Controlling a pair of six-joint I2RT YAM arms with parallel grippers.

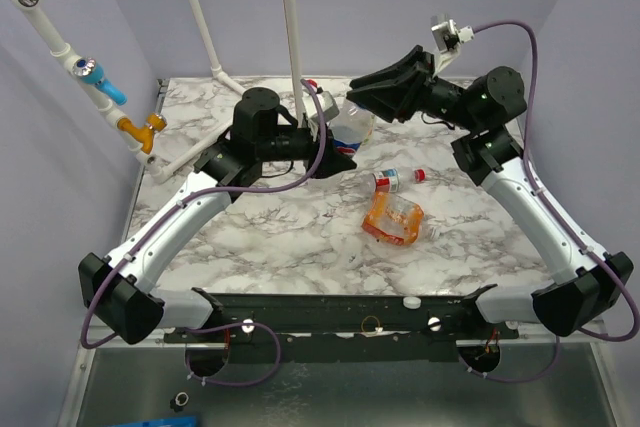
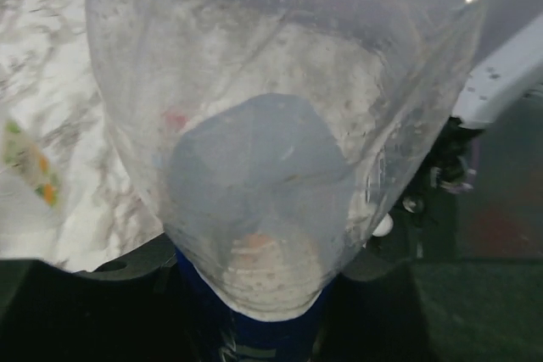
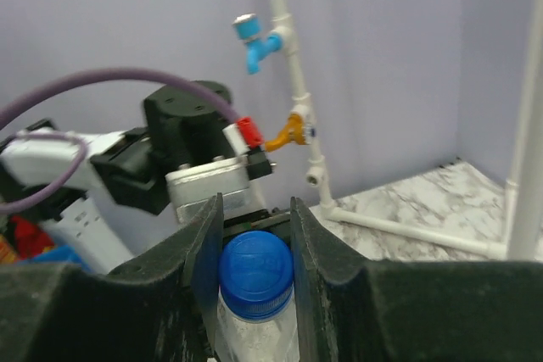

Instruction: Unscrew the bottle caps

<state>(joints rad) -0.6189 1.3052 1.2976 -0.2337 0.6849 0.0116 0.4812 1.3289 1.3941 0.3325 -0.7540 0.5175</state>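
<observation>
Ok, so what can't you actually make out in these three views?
Top view: the right hand covers the blue cap, hiding its grip.
Left wrist view: the Pepsi bottle, blurred, fills the frame and hides much of the scene behind it.
Right wrist view: the bottom edge cuts the bottle off below its neck; any loosening is unreadable.
Top view: print on the lying red-labelled bottle is too small.

Glossy clear-plastic btl (image 2: 280,125), matt plastic cap (image 3: 255,264).
</observation>
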